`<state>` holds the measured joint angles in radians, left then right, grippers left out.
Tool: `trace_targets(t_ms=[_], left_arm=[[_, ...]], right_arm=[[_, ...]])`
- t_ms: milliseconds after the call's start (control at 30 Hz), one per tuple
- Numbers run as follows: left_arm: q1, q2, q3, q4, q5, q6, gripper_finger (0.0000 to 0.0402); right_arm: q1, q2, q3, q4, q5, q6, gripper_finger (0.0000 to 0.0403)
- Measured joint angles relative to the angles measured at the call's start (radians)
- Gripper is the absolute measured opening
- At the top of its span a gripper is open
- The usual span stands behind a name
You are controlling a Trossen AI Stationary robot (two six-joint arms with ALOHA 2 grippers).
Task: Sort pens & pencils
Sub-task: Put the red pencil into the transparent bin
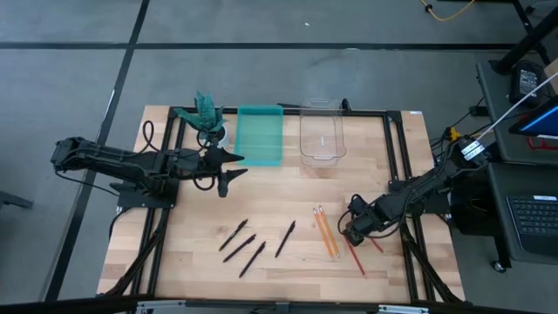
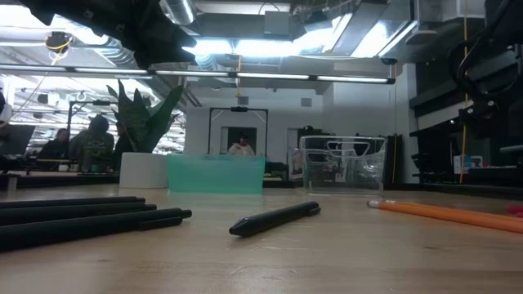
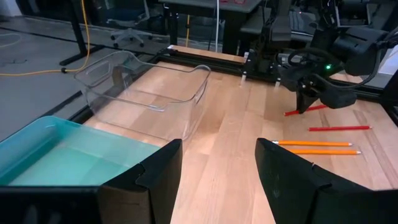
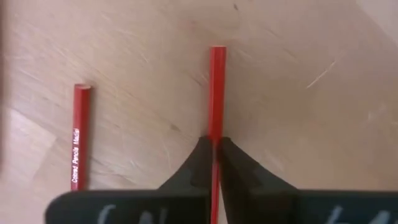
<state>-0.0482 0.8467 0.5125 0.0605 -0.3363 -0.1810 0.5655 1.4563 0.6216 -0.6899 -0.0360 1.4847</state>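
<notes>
Several black pens point(image 1: 253, 244) lie on the wooden table near its front, left of centre. To their right lie two orange pencils point(image 1: 325, 231) and a red pencil point(image 1: 358, 256). Beyond these my right gripper point(image 4: 215, 144) points down, shut on a second red pencil point(image 4: 216, 93); the loose red one point(image 4: 79, 137) lies beside it. My left gripper point(image 3: 217, 174) hangs open above the table's far left, near the teal bin point(image 1: 261, 135), with nothing between its fingers. My right gripper pinches the red pencil's shaft point(image 4: 216, 127) between its two fingertips. The fingers come from above, pointing down, one on each long side. The pencil runs straight out past the tips and seems to lie level on the table.
A clear plastic bin point(image 1: 322, 133) stands right of the teal bin at the far edge. A small potted plant point(image 1: 207, 113) stands left of the teal bin. A black frame point(image 1: 397, 157) runs along the table's sides. Bare wood shows between the bins and the pens.
</notes>
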Motion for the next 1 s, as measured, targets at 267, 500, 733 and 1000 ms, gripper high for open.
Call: trace_targets(t_ms=[267, 500, 733, 1000], left_arm=[[0.0, 0.0, 0.0, 0.0, 0.0, 0.0, 0.0198], [0.0, 0.0, 0.0, 0.0, 0.0, 0.0, 0.0198], [0.0, 0.0, 0.0, 0.0, 0.0, 0.0, 0.0198], [0.0, 0.0, 0.0, 0.0, 0.0, 0.0, 0.0198]], right_arm=[[0.001, -0.03, 0.031, -0.043, 0.013, 0.029, 0.0006], [0.0, -0.107, 0.09, -0.091, 0.064, 0.021, 0.0002], [-0.011, -0.148, 0.093, -0.092, 0.087, 0.01, 0.0002], [-0.116, -0.202, 0.094, -0.051, 0.099, -0.114, 0.0001]])
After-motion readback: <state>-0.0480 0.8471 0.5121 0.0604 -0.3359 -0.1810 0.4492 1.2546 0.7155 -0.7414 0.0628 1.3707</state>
